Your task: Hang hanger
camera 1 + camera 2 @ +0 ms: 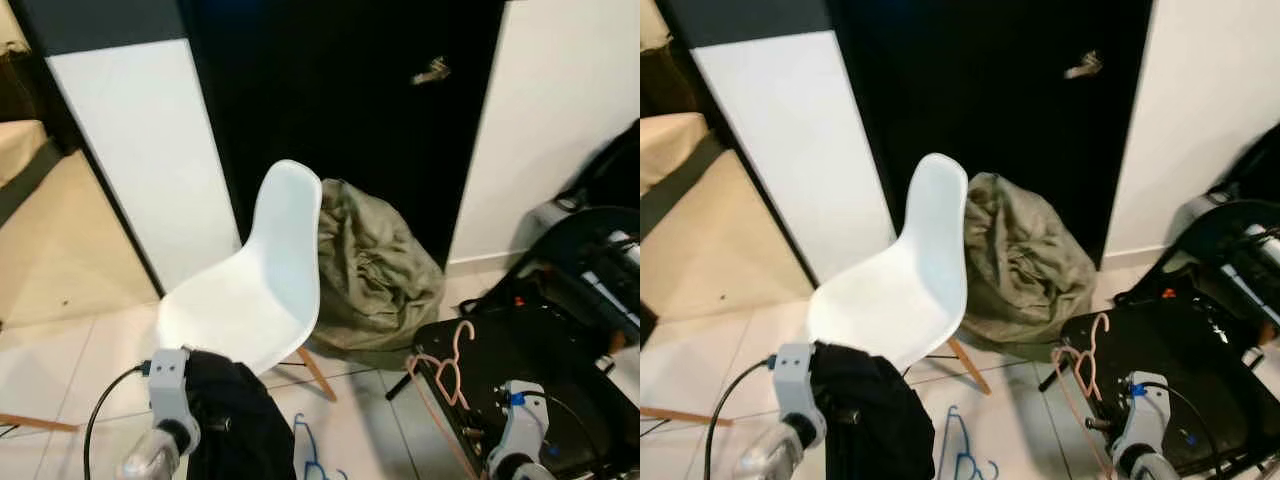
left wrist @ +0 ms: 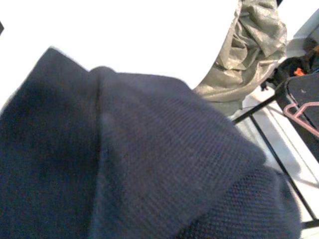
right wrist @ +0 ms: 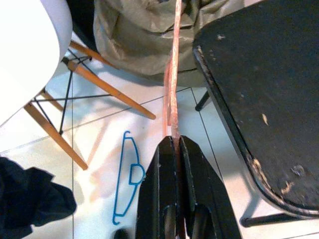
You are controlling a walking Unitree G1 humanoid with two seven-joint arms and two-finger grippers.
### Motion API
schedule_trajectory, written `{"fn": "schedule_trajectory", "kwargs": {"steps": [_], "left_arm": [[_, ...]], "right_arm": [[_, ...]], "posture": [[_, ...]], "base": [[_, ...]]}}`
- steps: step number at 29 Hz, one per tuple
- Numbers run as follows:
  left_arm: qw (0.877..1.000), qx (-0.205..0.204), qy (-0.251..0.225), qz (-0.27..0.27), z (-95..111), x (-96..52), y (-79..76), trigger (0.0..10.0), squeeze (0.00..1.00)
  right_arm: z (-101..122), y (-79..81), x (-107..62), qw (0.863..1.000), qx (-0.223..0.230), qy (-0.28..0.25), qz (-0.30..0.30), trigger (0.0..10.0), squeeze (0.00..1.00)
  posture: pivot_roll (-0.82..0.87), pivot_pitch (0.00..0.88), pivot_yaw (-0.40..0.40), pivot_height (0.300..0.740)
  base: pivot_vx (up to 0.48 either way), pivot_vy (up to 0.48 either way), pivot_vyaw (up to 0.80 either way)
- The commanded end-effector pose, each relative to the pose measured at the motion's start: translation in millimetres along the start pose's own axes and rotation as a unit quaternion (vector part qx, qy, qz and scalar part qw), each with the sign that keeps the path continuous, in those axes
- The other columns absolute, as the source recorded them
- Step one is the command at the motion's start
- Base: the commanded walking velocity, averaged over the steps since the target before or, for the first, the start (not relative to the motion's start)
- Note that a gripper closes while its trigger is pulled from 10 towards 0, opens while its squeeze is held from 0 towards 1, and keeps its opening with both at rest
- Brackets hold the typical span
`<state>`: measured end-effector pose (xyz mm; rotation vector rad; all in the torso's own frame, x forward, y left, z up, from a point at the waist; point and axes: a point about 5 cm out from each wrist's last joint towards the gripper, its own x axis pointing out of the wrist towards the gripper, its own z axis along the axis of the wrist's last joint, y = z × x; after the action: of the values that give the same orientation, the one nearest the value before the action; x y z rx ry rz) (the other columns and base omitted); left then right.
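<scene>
While my right gripper (image 3: pixel 174 144) clamps the pink hanger (image 3: pixel 172 74), white floor tiles (image 3: pixel 99 129) lie beneath it; my left gripper's state I cannot tell.

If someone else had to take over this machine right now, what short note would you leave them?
Right tool: shut on the pink hanger, held upright beside the black table.
Left tool: buried under the dark garment it carries in front of the white chair; fingers cannot be seen.
A blue hanger lies on the tiled floor between the chair and the table.
Done: pink hanger picked up.
Left: nothing is hung yet. No rail or hook is in sight, so finding one probably comes first.
</scene>
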<state>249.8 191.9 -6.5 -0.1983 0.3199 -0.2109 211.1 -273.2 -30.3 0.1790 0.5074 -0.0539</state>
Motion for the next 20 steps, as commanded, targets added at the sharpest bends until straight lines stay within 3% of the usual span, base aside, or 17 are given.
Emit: {"fn": "schedule_trajectory", "kwargs": {"steps": [1, 20], "left_arm": [[1.0, 0.006, -0.011, 0.006, 5.0, -1.4, 5.4, 10.0, 0.0], [1.0, 0.01, -0.012, -0.003, 6.4, -1.6, 6.7, 10.0, 0.0]], "right_arm": [[-0.4, 8.2, 3.5, 1.0, -0.004, 0.001, 0.015, 10.0, 0.0], [0.9, 13.3, 4.8, 0.999, -0.001, -0.014, 0.036, 10.0, 0.0]], "posture": [[-0.12, 0.009, 0.041, 0.71], [-0.13, 0.021, 0.055, 0.71]], "base": [[0.0, 0.0, 0.74], [0.0, 0.0, 0.73]]}}
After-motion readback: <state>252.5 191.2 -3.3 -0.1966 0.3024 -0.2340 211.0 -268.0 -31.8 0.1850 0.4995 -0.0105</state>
